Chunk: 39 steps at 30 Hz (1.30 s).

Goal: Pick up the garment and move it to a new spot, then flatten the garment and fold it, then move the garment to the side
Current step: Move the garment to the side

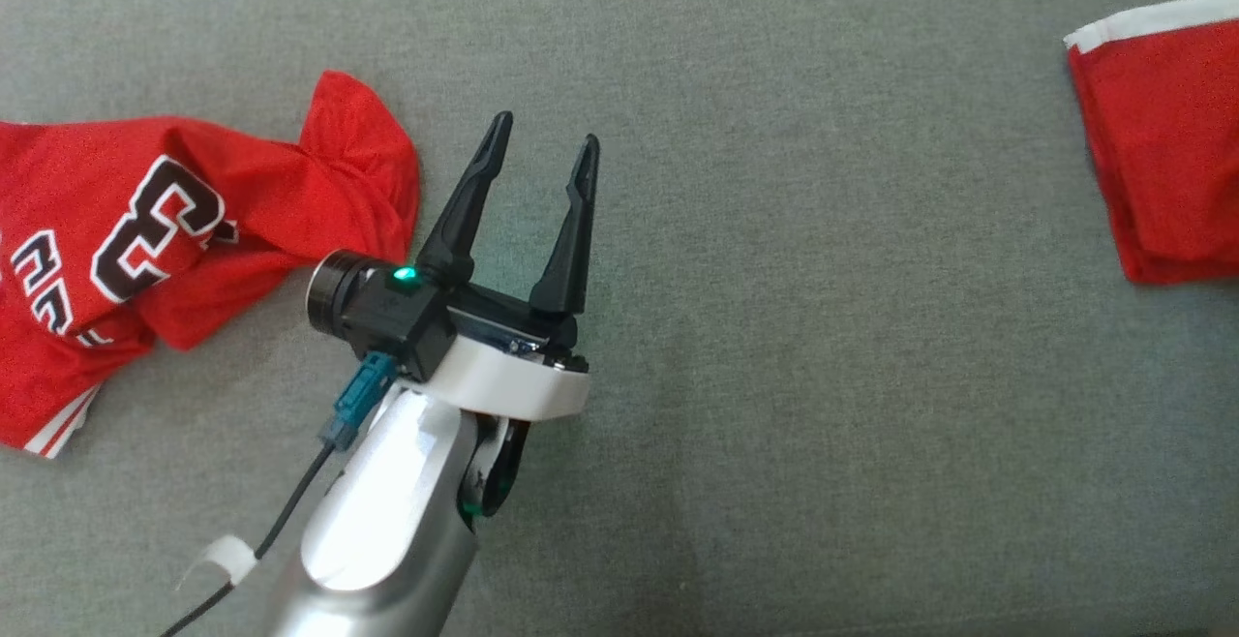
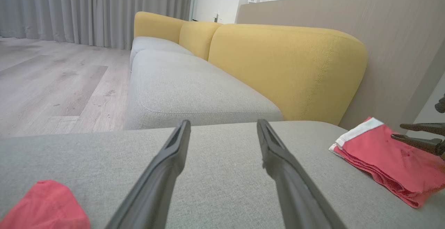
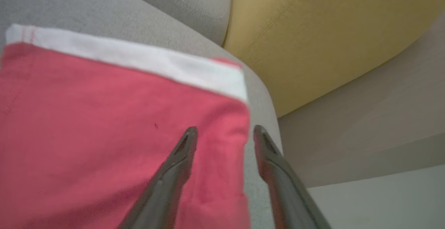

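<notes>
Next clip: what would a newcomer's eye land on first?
The crumpled red jersey with its black-and-white number, at the left of the grey sofa seat. Then the open left gripper poised beside it, and the folded red garment with a white band at the far right.

One folded garment (image 1: 1166, 163) at right, one crumpled jersey (image 1: 242, 201) at left, both red.
The folded garment lies flat at the upper right edge of the head view, layers stacked, a white band along its top. The jersey lies bunched at middle left, black-and-white lettering facing up, striped hem at lower left.
</notes>
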Available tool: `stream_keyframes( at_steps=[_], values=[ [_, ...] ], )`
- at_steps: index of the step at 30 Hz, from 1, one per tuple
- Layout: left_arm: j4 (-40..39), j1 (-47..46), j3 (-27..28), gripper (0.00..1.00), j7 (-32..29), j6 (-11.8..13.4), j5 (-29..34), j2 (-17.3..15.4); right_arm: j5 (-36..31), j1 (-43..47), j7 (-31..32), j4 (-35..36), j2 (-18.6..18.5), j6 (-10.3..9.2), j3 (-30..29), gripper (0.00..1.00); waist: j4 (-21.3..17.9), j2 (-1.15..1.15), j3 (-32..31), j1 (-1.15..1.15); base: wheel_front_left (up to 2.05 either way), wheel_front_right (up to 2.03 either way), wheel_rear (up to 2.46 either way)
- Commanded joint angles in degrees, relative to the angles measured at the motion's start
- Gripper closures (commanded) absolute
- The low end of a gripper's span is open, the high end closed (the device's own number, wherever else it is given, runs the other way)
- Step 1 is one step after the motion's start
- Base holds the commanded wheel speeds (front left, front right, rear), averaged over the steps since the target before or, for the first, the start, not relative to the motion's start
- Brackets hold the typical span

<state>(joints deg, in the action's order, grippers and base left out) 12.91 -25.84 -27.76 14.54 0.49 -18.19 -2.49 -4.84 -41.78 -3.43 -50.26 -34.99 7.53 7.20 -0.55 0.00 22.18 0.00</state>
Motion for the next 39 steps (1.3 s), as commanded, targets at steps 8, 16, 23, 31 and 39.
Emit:
stream_keyframes(
  at_steps=[8, 16, 23, 31, 39],
  values=[
    [-1.1, 0.8, 5.0, 0.00, 0.5, 0.0, 0.3, -0.4, -3.0, -1.8, -1.6, 3.2, 3.7, -0.04, -6.1, 0.00, -0.6, 0.00, -5.9, 0.00, 0.00, 0.00, 0.00],
    [-1.4, 5.2, 10.0, 0.00, 0.5, -0.1, 1.5, -0.4, -1.4, -0.4, -4.5, 12.1, 12.6, -0.04, -6.9, 0.00, -0.8, 0.00, -13.1, 0.00, 0.00, 0.00, 0.00],
    [-1.6, 10.8, 14.0, 0.00, 0.5, -0.7, 2.6, -0.4, 4.8, 6.1, -4.0, 26.5, 24.0, -0.04, -6.6, 0.00, 0.1, 0.00, -18.0, 0.00, 0.00, 0.00, 0.00],
    [-0.9, 14.8, 14.8, 0.00, 0.5, -0.8, 3.4, -0.4, 6.2, 17.2, -6.4, 33.0, 31.2, -0.04, -6.9, 0.00, 1.4, 0.00, -20.7, 0.00, 0.00, 0.00, 0.00],
    [-0.2, 17.5, 15.7, 0.00, 0.5, -0.6, 3.1, -0.4, 10.3, 29.4, -11.2, 30.5, 32.1, -0.04, -7.6, 0.00, 2.6, 0.00, -21.8, 0.00, 0.00, 0.00, 0.00]
  ],
)
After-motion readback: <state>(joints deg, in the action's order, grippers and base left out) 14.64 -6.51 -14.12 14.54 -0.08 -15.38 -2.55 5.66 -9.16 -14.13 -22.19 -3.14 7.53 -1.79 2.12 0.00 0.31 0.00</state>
